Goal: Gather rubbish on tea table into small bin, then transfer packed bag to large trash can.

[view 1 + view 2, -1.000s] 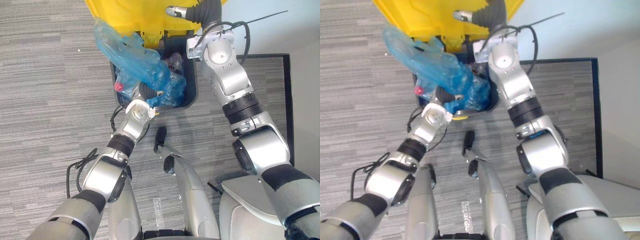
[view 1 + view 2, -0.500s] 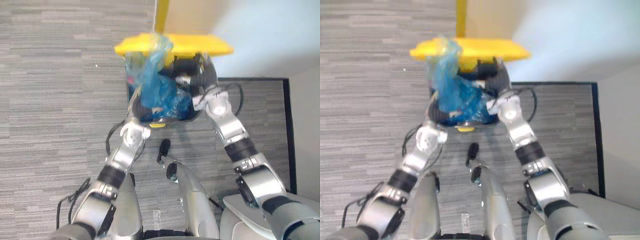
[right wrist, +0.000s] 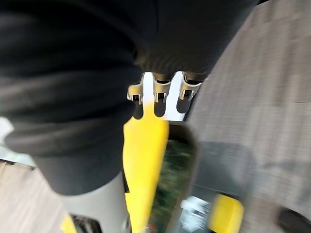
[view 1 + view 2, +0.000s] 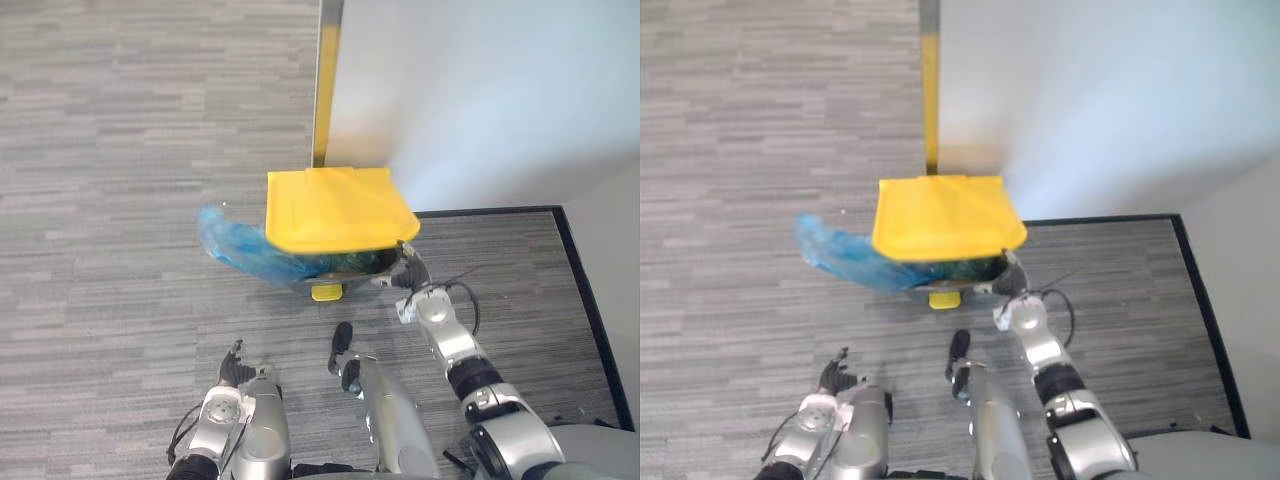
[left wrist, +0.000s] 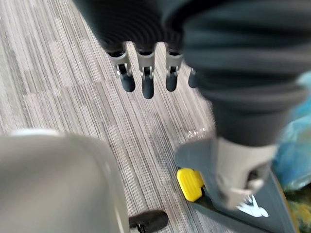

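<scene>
The large dark trash can (image 4: 345, 276) stands by the wall with its yellow lid (image 4: 335, 208) lowered over most of the opening. The packed blue bag (image 4: 238, 249) lies in the can, one end sticking out over the left rim from under the lid. My left hand (image 4: 233, 362) hangs low over the carpet, well short of the can, fingers (image 5: 146, 82) straight and holding nothing. My right hand (image 4: 407, 270) is at the can's right rim just under the lid edge, its fingers (image 3: 156, 99) straight and open beside the yellow lid (image 3: 143, 160).
A yellow foot pedal (image 4: 325, 292) juts from the can's front. Behind the can a white wall (image 4: 480, 90) rises, with a yellow-and-grey vertical post (image 4: 325, 90) at its corner. A black floor line (image 4: 585, 300) borders the carpet on the right. Grey carpet (image 4: 130, 170) spreads to the left.
The camera has drawn back from the can. My left hand has moved away from the blue bag. The lid has come down over the bag, and my right hand sits lower.
</scene>
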Available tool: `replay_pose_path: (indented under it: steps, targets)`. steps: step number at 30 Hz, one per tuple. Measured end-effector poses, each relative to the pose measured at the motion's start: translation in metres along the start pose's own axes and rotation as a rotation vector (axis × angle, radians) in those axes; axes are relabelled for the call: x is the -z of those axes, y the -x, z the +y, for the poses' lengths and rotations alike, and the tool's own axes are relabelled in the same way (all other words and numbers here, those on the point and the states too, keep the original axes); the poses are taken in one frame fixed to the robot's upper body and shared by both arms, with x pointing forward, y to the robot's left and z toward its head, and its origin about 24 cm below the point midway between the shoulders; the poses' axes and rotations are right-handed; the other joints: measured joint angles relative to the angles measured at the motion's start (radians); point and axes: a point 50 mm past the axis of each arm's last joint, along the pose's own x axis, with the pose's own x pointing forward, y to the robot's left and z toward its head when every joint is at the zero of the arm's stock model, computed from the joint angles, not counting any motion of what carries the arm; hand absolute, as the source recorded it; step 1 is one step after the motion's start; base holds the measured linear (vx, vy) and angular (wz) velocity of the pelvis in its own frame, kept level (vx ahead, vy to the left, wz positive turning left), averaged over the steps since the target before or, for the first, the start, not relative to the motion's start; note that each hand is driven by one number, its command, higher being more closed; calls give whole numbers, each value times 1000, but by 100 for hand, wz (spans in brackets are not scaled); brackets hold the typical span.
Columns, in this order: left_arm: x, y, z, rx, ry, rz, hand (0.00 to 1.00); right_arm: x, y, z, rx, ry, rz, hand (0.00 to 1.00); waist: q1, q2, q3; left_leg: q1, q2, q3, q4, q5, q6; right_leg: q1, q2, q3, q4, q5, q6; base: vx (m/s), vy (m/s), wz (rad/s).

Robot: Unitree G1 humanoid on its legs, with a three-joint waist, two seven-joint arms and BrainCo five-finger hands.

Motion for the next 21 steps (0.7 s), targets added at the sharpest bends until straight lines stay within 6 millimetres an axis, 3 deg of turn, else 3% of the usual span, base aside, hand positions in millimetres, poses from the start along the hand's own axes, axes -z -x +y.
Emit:
replay_pose_path:
  steps: [1,3,4,5,6,7,9,11,15,21]
  targets:
    - [8,1,1,-10,19,34,0,23,12,16,-36,-33,72,0,-11,-7,-20,32,0,3,-50,33,-7,-8,-35,13,235,-77,-40,-164,-38,-6]
    - [21,6,2,-16,30,80,0,59,38,43,-100,-95,191,0,-13,-20,-75,53,0,12,-111,66,-20,56,-87,53,390,-174,-9,-64,-93,-8]
    - [26,7,3,-19,38,93,0,69,46,50,-113,-113,225,0,-14,-30,-97,52,0,14,-120,68,-22,86,-101,72,397,-192,2,-34,-241,-19]
    - [31,9,4,-32,79,117,0,94,65,62,-125,-155,319,0,-17,-57,-130,46,2,14,-123,68,-29,170,-91,101,287,-297,56,-11,-234,-17]
    - [32,10,0,-29,98,128,0,105,72,63,-122,-157,365,0,-22,-57,-141,43,-2,15,-134,75,-40,211,-76,98,191,-344,52,12,-271,-38]
    - [37,13,-12,-7,142,165,0,127,83,61,-104,-162,464,0,-20,-32,-170,41,8,1,-177,92,-44,233,-37,96,75,-336,5,5,-131,-47]
    - [44,18,-21,11,181,205,0,158,102,52,-55,-193,608,0,-29,-7,-223,59,9,-10,-300,144,-10,248,10,116,-62,-257,-14,16,-66,-62]
    - [48,20,-34,45,199,238,0,175,109,39,-11,-190,683,0,-50,8,-237,132,3,-11,-439,221,17,305,35,127,-189,-183,-19,49,-29,-32]
    - [51,22,-40,59,224,268,0,189,119,26,52,-222,751,0,-53,21,-255,173,-2,-11,-518,266,0,357,44,125,-293,-124,-10,27,44,1]
    - [64,23,-31,44,196,307,0,196,125,23,88,-290,796,0,-56,32,-264,212,-51,15,-542,270,-3,447,11,154,-444,-40,30,10,136,-6]
